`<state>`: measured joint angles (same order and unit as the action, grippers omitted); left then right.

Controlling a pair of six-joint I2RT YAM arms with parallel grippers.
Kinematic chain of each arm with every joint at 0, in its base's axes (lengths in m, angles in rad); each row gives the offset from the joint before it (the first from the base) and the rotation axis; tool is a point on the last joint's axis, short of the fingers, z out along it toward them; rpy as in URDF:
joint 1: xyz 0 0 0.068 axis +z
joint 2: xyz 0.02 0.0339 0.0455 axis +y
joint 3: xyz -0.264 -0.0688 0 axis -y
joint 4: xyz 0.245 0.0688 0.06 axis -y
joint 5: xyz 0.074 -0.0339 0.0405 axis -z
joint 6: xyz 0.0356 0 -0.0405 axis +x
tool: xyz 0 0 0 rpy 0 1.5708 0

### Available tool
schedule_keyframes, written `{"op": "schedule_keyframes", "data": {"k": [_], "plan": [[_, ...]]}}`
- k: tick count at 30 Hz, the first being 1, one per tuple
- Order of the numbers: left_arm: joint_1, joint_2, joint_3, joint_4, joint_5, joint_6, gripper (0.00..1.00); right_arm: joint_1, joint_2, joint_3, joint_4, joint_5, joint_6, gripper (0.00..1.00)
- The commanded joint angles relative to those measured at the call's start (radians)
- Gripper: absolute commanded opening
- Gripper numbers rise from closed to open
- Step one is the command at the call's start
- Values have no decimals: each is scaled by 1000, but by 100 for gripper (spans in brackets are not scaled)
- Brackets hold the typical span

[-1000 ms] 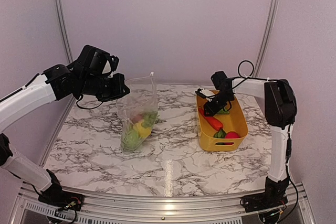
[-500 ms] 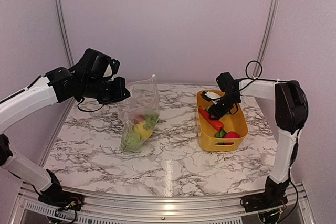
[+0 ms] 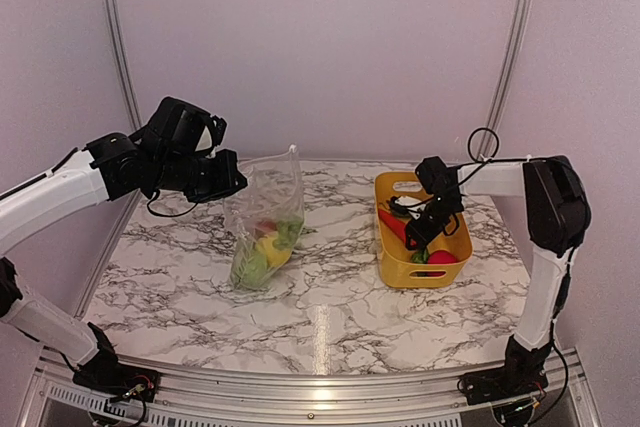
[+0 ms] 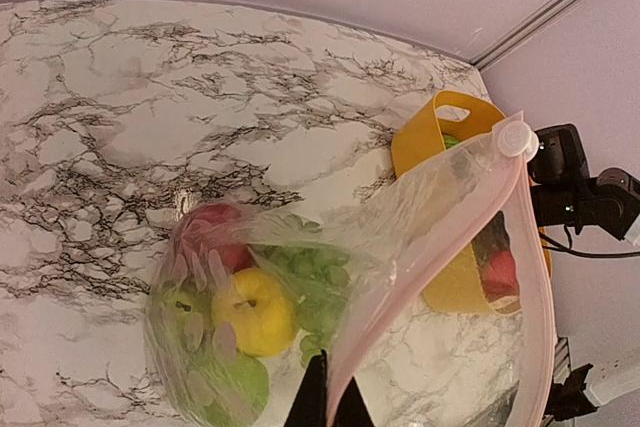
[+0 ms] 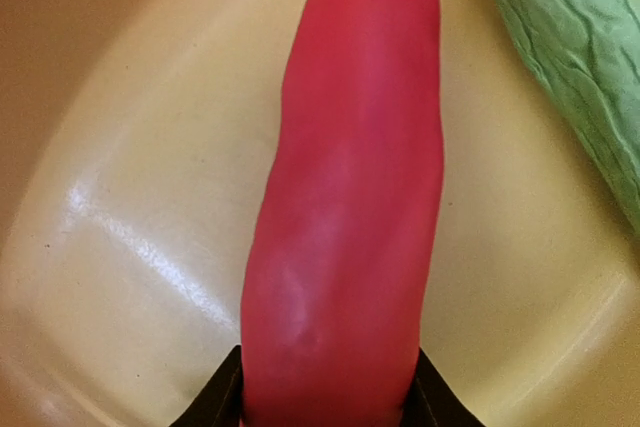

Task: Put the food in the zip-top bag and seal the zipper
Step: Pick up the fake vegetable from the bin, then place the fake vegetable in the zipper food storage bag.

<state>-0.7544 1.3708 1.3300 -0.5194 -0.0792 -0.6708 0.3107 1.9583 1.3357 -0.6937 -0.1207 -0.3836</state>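
Observation:
The zip-top bag (image 3: 265, 222) hangs upright on the marble table, mouth open. My left gripper (image 3: 228, 184) is shut on its rim; in the left wrist view my left gripper (image 4: 328, 402) pinches the pinkish zipper (image 4: 440, 267), whose white slider (image 4: 515, 137) sits at the far end. Inside the bag lie a yellow fruit (image 4: 255, 312), a red apple (image 4: 205, 237) and green grapes (image 4: 320, 287). My right gripper (image 3: 418, 232) is down in the yellow basket, open, its fingers astride a red pepper (image 5: 350, 197) that lies on the basket floor. A green cucumber (image 5: 580, 57) lies beside it.
The yellow basket (image 3: 455, 247) stands at the right of the table and also holds a red fruit (image 3: 441, 258) at its near end. Its rim shows behind the bag in the left wrist view (image 4: 430, 137). Purple walls enclose the table at the back and sides.
My right gripper has moved nearer and lower into the basket, down over the red pepper. My left gripper has barely moved, still holding the bag, whose top has sunk a little lower.

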Motion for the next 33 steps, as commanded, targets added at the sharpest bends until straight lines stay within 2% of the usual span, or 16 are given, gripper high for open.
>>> {"op": "schedule_keyframes", "data": {"k": [1,8,15,19,24,29,33], "plan": [[5,-23,0,12,0,-6,0,-14,-16,16,13,10,-16,37],[4,-15,6,24,4,3,0,-15,-124,47,-30,5,-48,27],[4,23,20,48,33,14,0,-15,-267,103,-95,17,-167,17],[4,49,37,54,47,28,0,-15,-277,241,-176,-48,-211,14],[4,73,61,56,59,45,0,-5,-250,463,-275,-226,-159,13],[4,94,87,52,61,58,0,96,-259,542,-326,-345,-162,12],[4,101,100,48,61,59,0,259,-292,531,-336,-186,-328,9]]}}
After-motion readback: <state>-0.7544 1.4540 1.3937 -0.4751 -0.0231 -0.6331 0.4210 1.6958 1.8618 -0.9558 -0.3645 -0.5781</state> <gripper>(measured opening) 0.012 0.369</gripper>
